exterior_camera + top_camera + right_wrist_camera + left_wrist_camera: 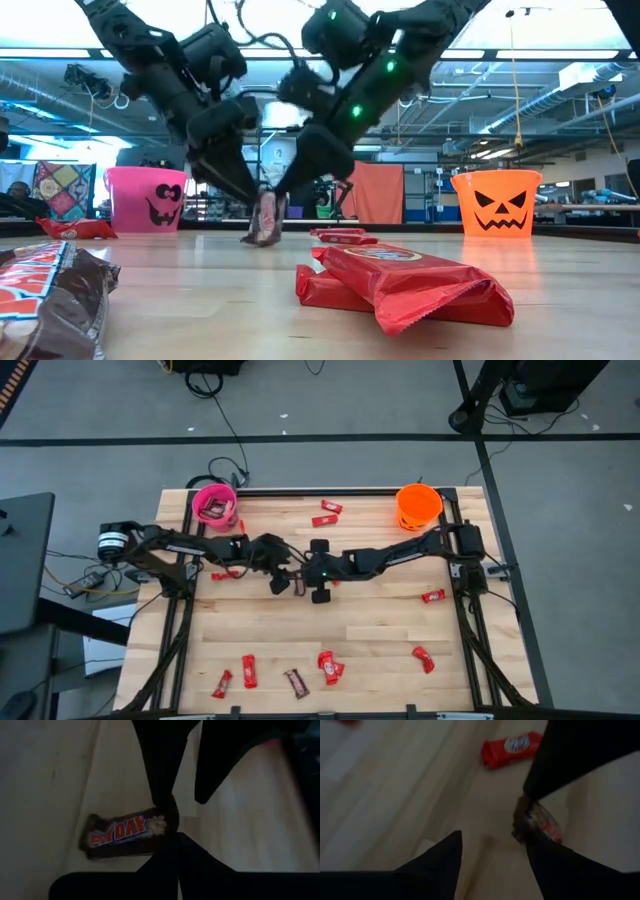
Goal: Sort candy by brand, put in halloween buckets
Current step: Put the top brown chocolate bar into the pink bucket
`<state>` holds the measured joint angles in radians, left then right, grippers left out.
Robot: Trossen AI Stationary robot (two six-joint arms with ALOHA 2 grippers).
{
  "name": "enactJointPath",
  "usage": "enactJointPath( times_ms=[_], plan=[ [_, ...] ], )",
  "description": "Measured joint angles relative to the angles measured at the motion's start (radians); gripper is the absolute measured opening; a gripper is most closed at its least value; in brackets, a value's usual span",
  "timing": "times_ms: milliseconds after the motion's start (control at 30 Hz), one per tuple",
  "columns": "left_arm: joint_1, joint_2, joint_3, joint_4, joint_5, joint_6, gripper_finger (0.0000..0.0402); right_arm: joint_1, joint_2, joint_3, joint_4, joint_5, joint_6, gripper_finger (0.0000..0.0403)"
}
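Because the brown PayDay bar (122, 836) is light, soft and crinkly, the closed right gripper (172, 822) pinches its end mid-table; the left gripper (492, 865) gapes beside it.

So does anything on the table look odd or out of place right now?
Yes: one dark brown wrapped candy bar stands on end at mid-table, pinched at its tip by the shut right gripper, with the left gripper close beside it. The red wrapped bars lie flat.
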<state>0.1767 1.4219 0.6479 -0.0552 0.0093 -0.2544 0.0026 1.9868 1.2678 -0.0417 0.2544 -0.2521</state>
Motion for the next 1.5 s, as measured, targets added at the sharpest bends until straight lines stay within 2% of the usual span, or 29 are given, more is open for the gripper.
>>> enactJointPath(
  times_ms=[233,400,467,767,900,1100,1367,1500],
  plan=[
    [-0.006,-0.130,0.000,-0.010,-0.016,0.007,0.0247,0.034,-0.043,0.000,0.011,0.070,-0.054,0.0002],
    [-0.037,-0.128,0.000,0.010,-0.008,0.037,0.0249,0.107,-0.051,0.000,0.017,0.296,-0.149,0.0002],
    [-0.052,-0.127,0.000,0.010,-0.009,0.041,0.0249,0.133,-0.055,0.000,0.021,0.347,-0.175,0.0002],
    [-0.122,-0.127,0.000,0.082,-0.072,0.038,0.0248,0.169,-0.070,0.000,0.036,0.399,-0.228,0.0002],
    [-0.132,-0.134,0.000,0.077,-0.119,0.045,0.0247,0.154,-0.070,0.000,0.068,0.361,-0.239,0.0002],
    [-0.126,-0.135,0.000,0.082,-0.115,0.067,0.0247,0.136,-0.070,0.000,0.138,0.255,-0.274,0.0002],
    [-0.126,-0.135,0.000,0.075,-0.058,0.070,0.0247,0.135,-0.069,0.000,0.156,0.297,-0.319,0.0002],
    [-0.125,-0.135,0.000,0.065,-0.058,0.083,0.0230,0.135,-0.069,0.000,0.177,0.303,-0.344,0.0002]
  ],
)
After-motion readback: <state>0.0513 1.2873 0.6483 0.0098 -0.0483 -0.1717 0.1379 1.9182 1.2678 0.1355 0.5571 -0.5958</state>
